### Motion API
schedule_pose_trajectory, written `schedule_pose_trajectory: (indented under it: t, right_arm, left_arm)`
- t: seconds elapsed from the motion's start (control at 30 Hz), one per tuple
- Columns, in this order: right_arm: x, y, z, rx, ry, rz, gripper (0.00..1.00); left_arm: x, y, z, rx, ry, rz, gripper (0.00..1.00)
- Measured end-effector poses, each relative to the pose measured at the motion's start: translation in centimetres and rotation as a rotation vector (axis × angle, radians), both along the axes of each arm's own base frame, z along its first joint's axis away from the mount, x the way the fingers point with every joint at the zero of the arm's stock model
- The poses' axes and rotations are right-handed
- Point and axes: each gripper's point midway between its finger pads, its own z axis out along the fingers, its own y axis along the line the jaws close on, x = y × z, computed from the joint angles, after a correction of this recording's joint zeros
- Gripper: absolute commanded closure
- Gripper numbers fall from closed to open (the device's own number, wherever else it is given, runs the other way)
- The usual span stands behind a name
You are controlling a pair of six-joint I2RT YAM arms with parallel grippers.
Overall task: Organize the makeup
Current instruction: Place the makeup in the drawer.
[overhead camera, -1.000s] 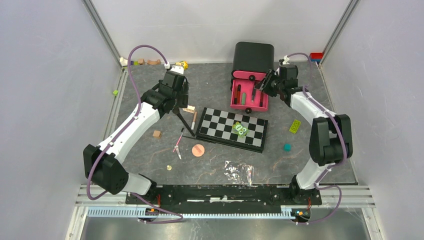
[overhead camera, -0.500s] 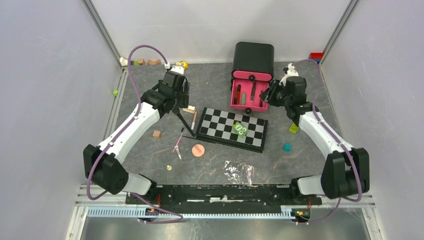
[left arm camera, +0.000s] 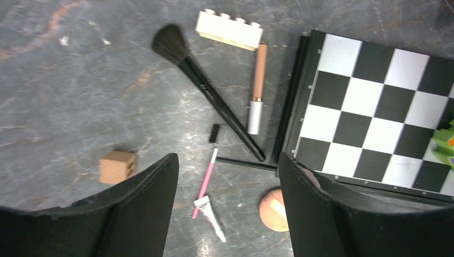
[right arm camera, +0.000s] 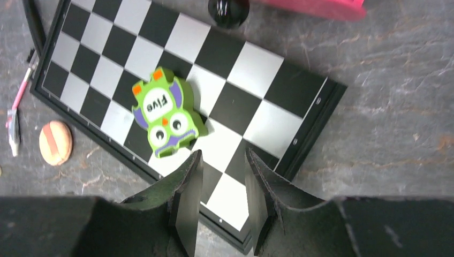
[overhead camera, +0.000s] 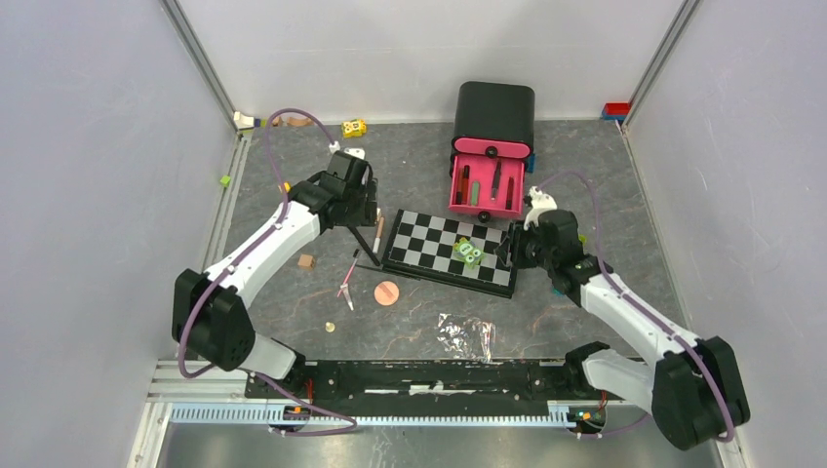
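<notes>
The makeup lies left of the board: a black long-handled brush [left arm camera: 214, 99], a peach-and-white tube [left arm camera: 258, 85], a pink pencil [left arm camera: 206, 179], a thin dark pencil [left arm camera: 246, 163], a small white tube [left arm camera: 211, 218] and a round peach puff [left arm camera: 270, 210]. In the top view the puff [overhead camera: 387, 292] and the pink pencil [overhead camera: 348, 279] show too. My left gripper [left arm camera: 227, 158] hangs open above the pencils, holding nothing. A pink case [overhead camera: 485, 185] at the back holds several items. My right gripper [right arm camera: 224, 155] is open and empty over the board's right end.
The chequered board [overhead camera: 429, 239] carries a green owl block [right arm camera: 166, 115]. A cream brick [left arm camera: 229, 29] and a tan cube [left arm camera: 116, 166] lie near the brush. Crumpled clear plastic [overhead camera: 466, 334] sits near the front. A yellow toy [overhead camera: 354, 128] lies by the back wall.
My right arm has pulled back from the pink case and swung toward the near side, now over the board's right end. My left gripper has moved lower and slightly toward the near side, over the brush and pencils.
</notes>
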Motion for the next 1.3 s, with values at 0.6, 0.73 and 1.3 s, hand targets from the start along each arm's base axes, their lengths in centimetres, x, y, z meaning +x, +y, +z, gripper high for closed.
schedule_pose_trajectory:
  t: [0.6,0.73,1.3]
  right_arm:
    - [-2.1,-0.2,0.3,0.012,-0.058,0.049,0.59]
    - [-2.1,-0.1,0.3,0.011,-0.059,0.054,0.59]
    - [-2.2,-0.1,-0.6,0.002,-0.028,0.060,0.59]
  left_arm:
    - [3.2,-4.1,-8.9,-0.039,0.180,-0.002,0.46]
    - [4.3,-4.6,-9.7,-0.034,0.179,0.001,0.50]
    - [4.6,-4.0,-12.7,0.015,0.210,0.036,0.61]
